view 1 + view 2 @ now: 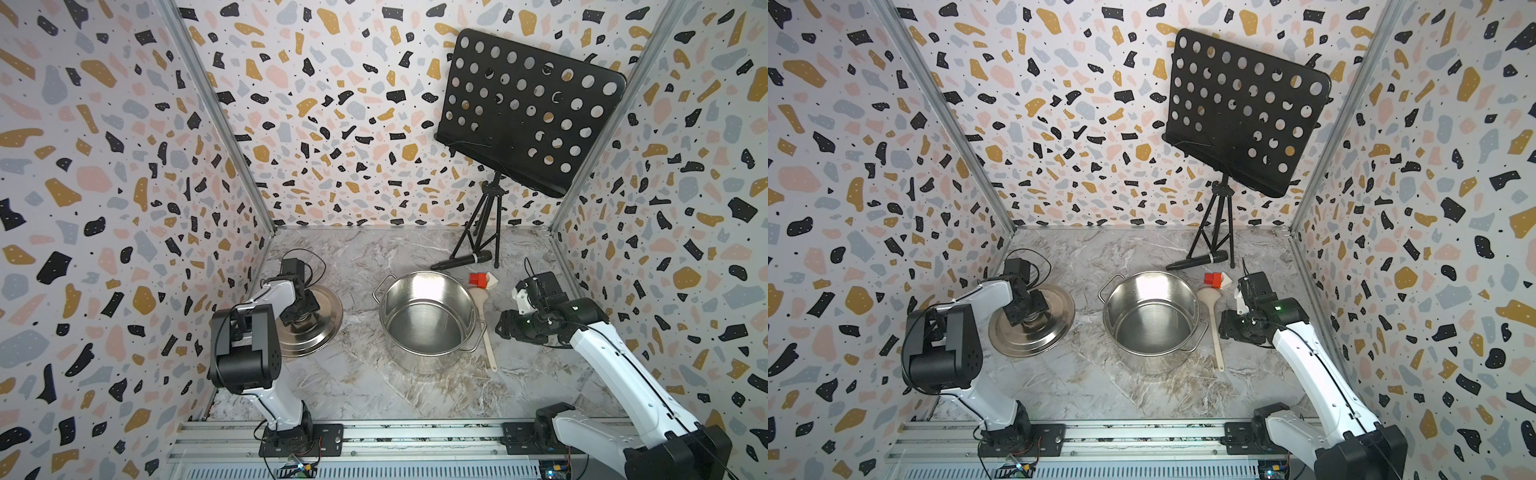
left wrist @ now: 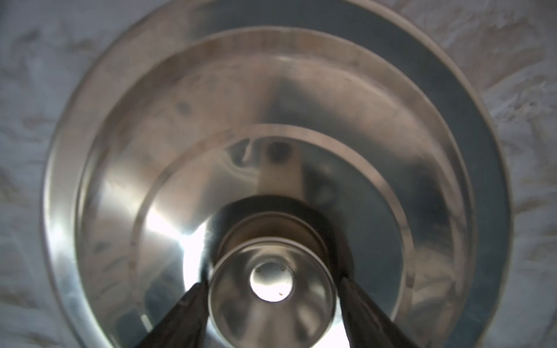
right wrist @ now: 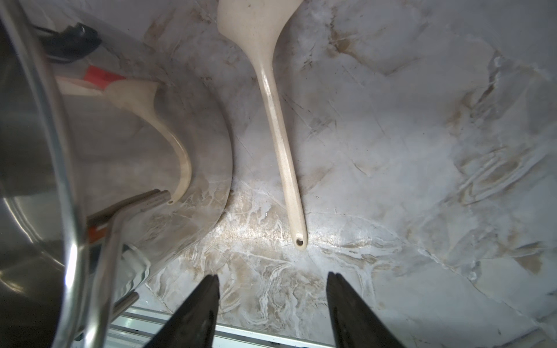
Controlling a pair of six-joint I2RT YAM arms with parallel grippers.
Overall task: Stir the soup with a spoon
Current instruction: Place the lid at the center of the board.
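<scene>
Nearest, the right gripper (image 3: 271, 275) hovers empty just right of the pot (image 1: 415, 293), its jaws about half apart. Between the two, the spoon (image 1: 486, 332) lies flat on the table (image 1: 374, 395). Its long axis runs front to back, with the handle tip nearest and the bowl toward the pot's far side. The right arm is clearly the closer one. Left of the pot, the left gripper (image 2: 272, 283) straddles the knob of the lid (image 1: 320, 332), its jaws seemingly just clear.
</scene>
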